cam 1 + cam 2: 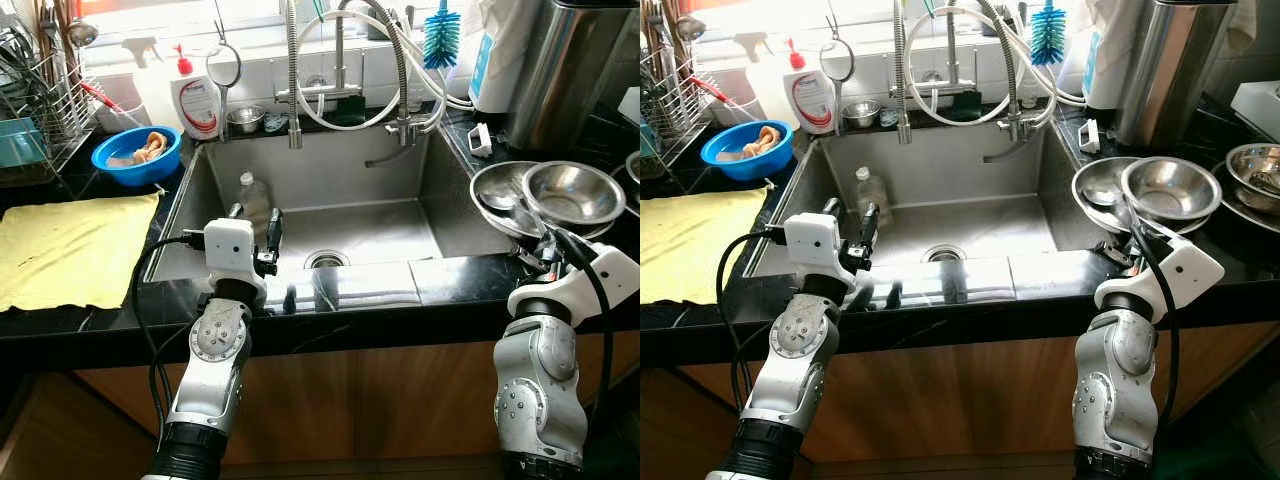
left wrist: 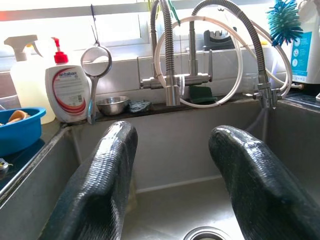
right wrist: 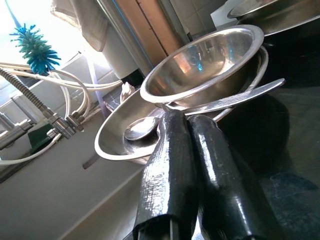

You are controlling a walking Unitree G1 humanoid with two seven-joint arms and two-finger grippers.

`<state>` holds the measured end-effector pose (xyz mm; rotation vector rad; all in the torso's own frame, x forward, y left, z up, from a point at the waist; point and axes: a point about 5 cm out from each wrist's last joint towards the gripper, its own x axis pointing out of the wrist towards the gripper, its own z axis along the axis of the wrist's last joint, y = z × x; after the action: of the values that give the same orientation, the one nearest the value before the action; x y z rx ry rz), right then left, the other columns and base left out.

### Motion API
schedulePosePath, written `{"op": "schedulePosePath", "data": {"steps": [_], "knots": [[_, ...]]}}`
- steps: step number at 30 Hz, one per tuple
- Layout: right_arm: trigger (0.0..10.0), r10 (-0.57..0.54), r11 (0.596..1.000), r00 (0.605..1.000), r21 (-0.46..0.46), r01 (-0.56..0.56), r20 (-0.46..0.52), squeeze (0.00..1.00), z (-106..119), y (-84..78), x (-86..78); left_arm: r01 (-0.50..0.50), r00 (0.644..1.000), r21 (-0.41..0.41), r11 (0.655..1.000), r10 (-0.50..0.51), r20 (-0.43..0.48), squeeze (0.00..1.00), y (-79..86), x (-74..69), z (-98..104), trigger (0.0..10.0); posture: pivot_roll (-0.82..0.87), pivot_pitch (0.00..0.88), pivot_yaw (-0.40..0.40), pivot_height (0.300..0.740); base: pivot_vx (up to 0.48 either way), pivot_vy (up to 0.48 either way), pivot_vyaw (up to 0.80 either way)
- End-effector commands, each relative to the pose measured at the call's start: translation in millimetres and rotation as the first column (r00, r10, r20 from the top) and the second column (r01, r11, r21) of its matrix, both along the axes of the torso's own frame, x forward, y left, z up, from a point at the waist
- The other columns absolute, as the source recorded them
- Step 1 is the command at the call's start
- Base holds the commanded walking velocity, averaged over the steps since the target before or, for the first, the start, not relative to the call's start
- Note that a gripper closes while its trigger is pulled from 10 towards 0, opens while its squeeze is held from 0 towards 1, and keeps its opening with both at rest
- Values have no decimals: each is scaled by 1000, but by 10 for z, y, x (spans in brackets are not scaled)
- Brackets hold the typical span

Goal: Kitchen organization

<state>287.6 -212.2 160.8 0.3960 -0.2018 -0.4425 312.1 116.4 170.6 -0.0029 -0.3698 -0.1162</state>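
Over the front lip of the sink [image 1: 400,230]: left gripper [image 1: 254,222], fingers [image 2: 100,185] spread wide, nothing between them. Points across the basin toward the back wall and the taps.

Straight ahead of those jaws, low in the basin near the left wall: clear plastic bottle [image 1: 254,195], cap uppermost, long axis roughly upright or leaning slightly; exact tilt not readable. Sits just beyond the fingertips, apart from them, on the line of the open gap. In the left wrist view, mostly hidden behind one finger.

At the right end of the counter [image 1: 480,275]: right gripper [image 3: 186,120], fingers pressed together, holding nothing. Tips rest at or just beside the near rim of a steel plate [image 1: 492,185]; contact cannot be confirmed. On the plate: a steel bowl [image 1: 573,192] and a spoon [image 3: 141,128], handle running out past the rim.

Judgement for the bottle: left arm clearly the nearer, right arm well apart from it. Likely requirement: short forward and downward reach, jaws kept wide, closing across the body and not along the upright axis. Risk: light, smooth bottle tips or slides against the steel wall if struck off-centre.
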Motion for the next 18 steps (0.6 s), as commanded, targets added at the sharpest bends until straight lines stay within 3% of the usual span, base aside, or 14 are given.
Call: {"op": "schedulePosePath", "data": {"steps": [1, 7, 8, 18], "knots": [[0, 33, 999, 999, 9, -33, 20, 0, 30, 71, 41, 6, 1000, 12, 1000, -6, 21, 0, 6, 15, 52, 10000, -181, 0, 102, 740, 0, 0, 0], [0, 63, 998, 997, -6, -63, 34, 0, 62, 113, 59, -1, 1000, 13, 1000, 1, 21, 0, 14, 17, 55, 10000, -178, 0, 99, 740, 0, 0, 0], [10000, 75, 997, 996, -13, -74, 40, 0, 71, 125, 67, -3, 1000, 12, 1000, 2, 21, 0, 15, 17, 56, 10000, -178, 0, 99, 740, 0, 0, 0], [10000, 180, 981, 975, -91, -170, 127, 0, 240, 254, 92, -11, 1000, 10, 1000, 11, 24, 0, 22, 20, 62, 10000, -178, 0, 98, 740, 0, 0, 0]]}}
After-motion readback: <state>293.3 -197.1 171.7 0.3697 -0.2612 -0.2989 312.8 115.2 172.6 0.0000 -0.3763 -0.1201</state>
